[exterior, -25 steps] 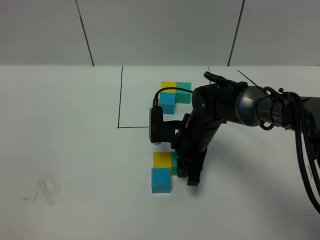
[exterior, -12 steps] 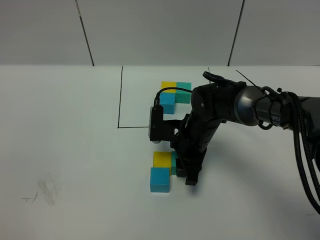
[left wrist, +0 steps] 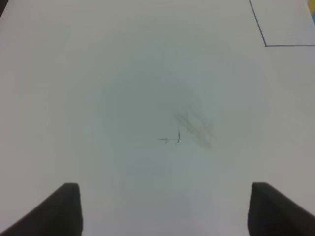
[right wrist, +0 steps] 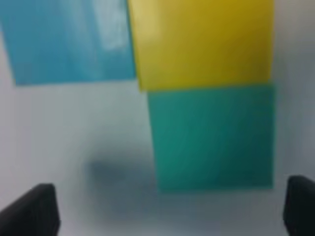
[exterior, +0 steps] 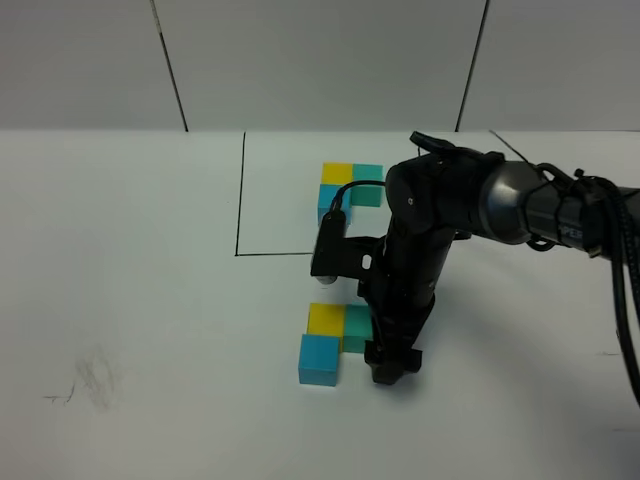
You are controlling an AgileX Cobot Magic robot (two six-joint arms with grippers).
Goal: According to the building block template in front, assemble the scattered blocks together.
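Between the right jaws [right wrist: 170, 206], now spread wide after being shut a moment ago, nothing is held: teal-green cube [right wrist: 211, 137] released, touching yellow cube [right wrist: 202, 42], blue cube [right wrist: 69, 42] alongside. Beyond them, the template [exterior: 345, 185] shows the same L, so the build looks done. Left jaws [left wrist: 165, 209] part-open over bare bench [left wrist: 147, 73].

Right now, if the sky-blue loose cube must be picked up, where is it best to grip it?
Probably from above, pinching the sky-blue cube across its left and right faces. Those look free, while its far face meets the yellow cube.
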